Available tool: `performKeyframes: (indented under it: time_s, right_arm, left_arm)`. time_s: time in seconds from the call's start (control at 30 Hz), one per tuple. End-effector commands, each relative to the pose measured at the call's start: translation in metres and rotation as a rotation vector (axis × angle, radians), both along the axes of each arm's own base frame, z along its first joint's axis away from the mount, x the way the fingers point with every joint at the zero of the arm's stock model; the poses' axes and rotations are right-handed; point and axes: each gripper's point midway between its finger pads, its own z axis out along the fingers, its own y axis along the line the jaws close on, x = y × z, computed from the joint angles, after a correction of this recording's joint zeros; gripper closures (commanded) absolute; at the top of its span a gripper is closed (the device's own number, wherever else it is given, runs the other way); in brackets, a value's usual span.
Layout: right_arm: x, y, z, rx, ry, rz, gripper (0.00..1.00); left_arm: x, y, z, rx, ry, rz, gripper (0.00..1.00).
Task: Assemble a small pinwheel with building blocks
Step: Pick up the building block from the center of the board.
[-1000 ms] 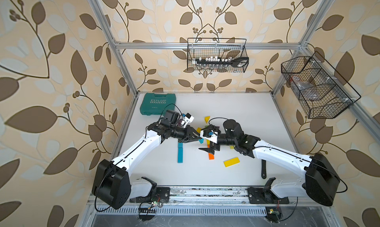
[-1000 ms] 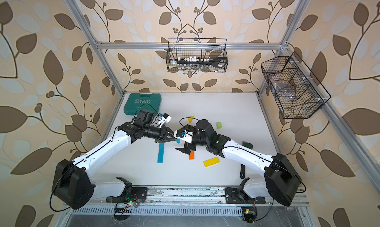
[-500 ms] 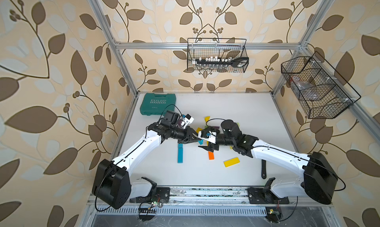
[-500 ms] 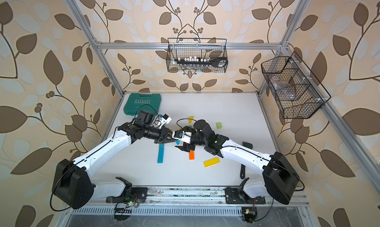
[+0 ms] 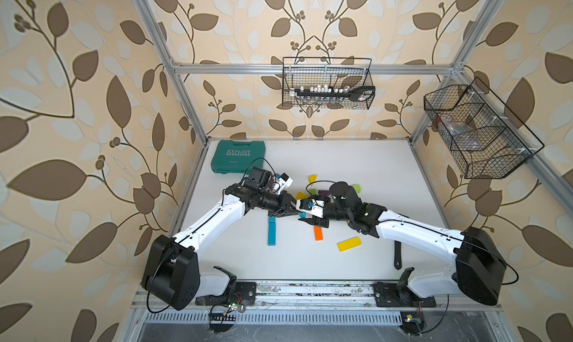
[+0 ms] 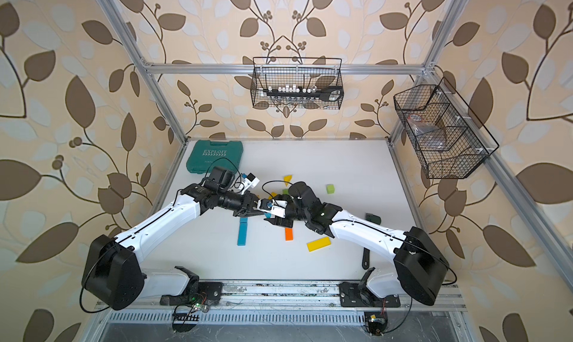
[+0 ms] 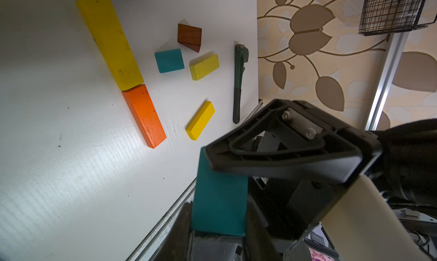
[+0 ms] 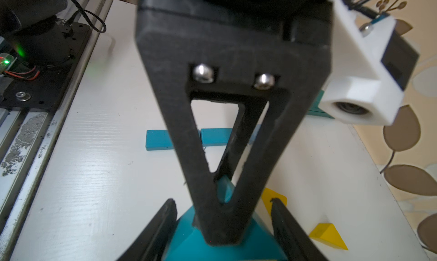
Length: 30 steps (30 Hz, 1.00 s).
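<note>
Above the middle of the table my two grippers meet tip to tip. My left gripper (image 5: 293, 211) is shut on a teal wedge (image 7: 218, 200) across its thin sides. My right gripper (image 8: 222, 224) comes from the opposite side, and its jaws lie against the slanted sides of the same teal wedge (image 8: 186, 243). More building blocks lie on the table under and around them: a teal bar (image 5: 272, 232), an orange bar (image 5: 318, 233), a yellow bar (image 5: 349, 243), a yellow wedge (image 5: 312, 179), a green cube (image 6: 330, 188) and a long yellow bar (image 7: 111, 42).
A teal tool case (image 5: 238, 156) lies at the back left of the table. A dark wrench (image 5: 397, 256) lies near the right arm. Wire baskets (image 5: 327, 83) hang on the back and right walls. Brown, teal and yellow blocks (image 7: 189, 37) sit near the wrench.
My right gripper has stayed close to the left gripper, and its jaws have narrowed round the teal wedge. The left gripper has kept its hold and barely moved.
</note>
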Motion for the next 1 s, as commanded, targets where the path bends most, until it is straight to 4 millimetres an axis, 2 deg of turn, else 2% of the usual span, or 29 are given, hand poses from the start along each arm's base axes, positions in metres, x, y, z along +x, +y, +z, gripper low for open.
performKeyframes:
  time_s: [0.0, 0.17, 0.27, 0.3, 0.37, 0.43, 0.6, 0.73, 0.9, 0.97]
  right_arm:
    - [0.007, 0.002, 0.009, -0.012, -0.039, -0.018, 0.53]
    - [0.006, 0.001, 0.007, -0.032, -0.035, -0.015, 0.67]
    - [0.005, 0.001, 0.002, -0.049, -0.020, -0.017, 0.70]
    - [0.006, 0.000, 0.000, -0.054, -0.017, -0.024, 0.64]
    - [0.013, -0.004, -0.001, -0.056, -0.024, -0.071, 0.40]
    - [0.016, -0.006, -0.001, -0.061, -0.037, -0.091, 0.27]
    - [0.016, -0.002, 0.004, -0.030, -0.049, -0.080, 0.19]
    - [0.014, 0.002, 0.005, -0.019, -0.045, -0.062, 0.23]
    - [0.012, 0.004, 0.004, -0.017, -0.032, -0.047, 0.39]
    - [0.011, 0.003, 0.004, -0.014, -0.034, -0.049, 0.40]
  left_arm:
    - [-0.004, -0.001, 0.003, -0.021, 0.022, -0.018, 0.90]
    - [-0.003, -0.001, -0.001, -0.009, 0.033, -0.010, 0.84]
    - [-0.003, -0.001, -0.004, -0.008, 0.040, -0.010, 0.84]
    - [-0.002, -0.001, -0.004, -0.011, 0.040, -0.012, 0.84]
    - [-0.002, -0.001, -0.002, -0.015, 0.041, -0.010, 0.85]
    - [-0.002, -0.002, -0.001, -0.017, 0.039, -0.011, 0.85]
    - [-0.003, -0.002, 0.000, -0.021, 0.041, -0.016, 0.85]
    - [-0.003, -0.002, -0.002, -0.018, 0.047, -0.016, 0.86]
    - [-0.002, -0.003, -0.003, -0.015, 0.052, -0.016, 0.86]
    - [-0.001, -0.003, -0.005, -0.013, 0.058, -0.016, 0.86]
